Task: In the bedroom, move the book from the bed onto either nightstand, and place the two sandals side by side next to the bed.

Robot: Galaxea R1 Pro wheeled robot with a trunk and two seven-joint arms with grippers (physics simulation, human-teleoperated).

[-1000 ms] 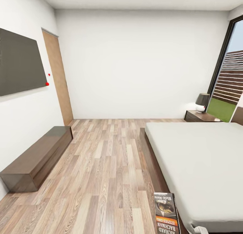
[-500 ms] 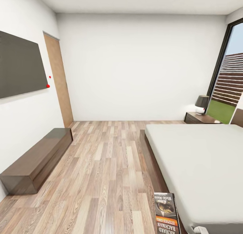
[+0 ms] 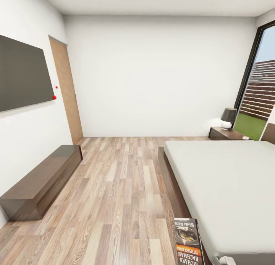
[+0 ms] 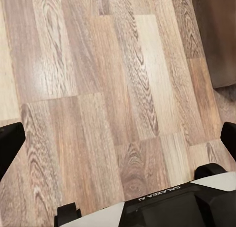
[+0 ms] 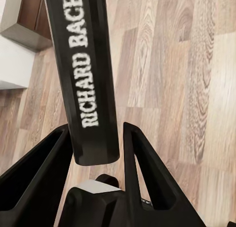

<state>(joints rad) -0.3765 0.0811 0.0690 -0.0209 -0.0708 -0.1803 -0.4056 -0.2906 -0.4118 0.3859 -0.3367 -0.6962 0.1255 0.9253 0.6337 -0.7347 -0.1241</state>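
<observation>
White-walled bedroom (image 3: 160, 73): the right gripper (image 5: 96, 143) has its fingers clamped on the book (image 3: 188, 245), spine running straight out from them. Its nightstand (image 3: 225, 134) lies far right, beyond the bed (image 3: 229, 181). Left gripper (image 4: 118, 143) fingers are apart over the floor (image 3: 122, 188).

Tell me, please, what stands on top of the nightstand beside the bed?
On the nightstand stands a lamp with a dark shade and a white base. The bed hides the nightstand's lower part, and its far side runs in front of the window.
</observation>
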